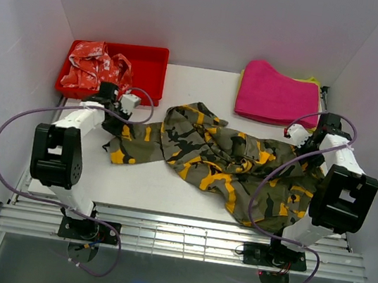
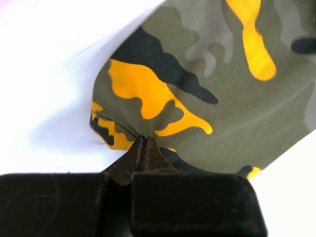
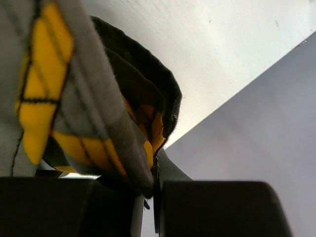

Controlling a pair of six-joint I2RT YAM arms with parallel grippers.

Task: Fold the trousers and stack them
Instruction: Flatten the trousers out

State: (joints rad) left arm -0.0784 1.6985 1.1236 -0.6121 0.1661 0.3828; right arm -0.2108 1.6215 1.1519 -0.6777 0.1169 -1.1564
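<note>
The camouflage trousers (image 1: pixel 215 156) lie crumpled across the middle of the white table, olive, grey, black and orange-yellow. My left gripper (image 1: pixel 116 125) is shut on the trousers' left end; in the left wrist view its jaws (image 2: pixel 143 140) pinch the cloth (image 2: pixel 212 89) at a hem corner. My right gripper (image 1: pixel 303 150) is shut on the trousers' right end; in the right wrist view the cloth (image 3: pixel 98 113) hangs bunched between the fingertips (image 3: pixel 170 170). Both pinched ends sit a little above the table.
A red tray (image 1: pixel 150 68) at the back left holds a red-and-white patterned garment (image 1: pixel 97 64). A folded pink cloth (image 1: pixel 278 92) lies at the back right. White walls close in on the left, back and right. Part of the trousers drapes toward the front right edge (image 1: pixel 271 211).
</note>
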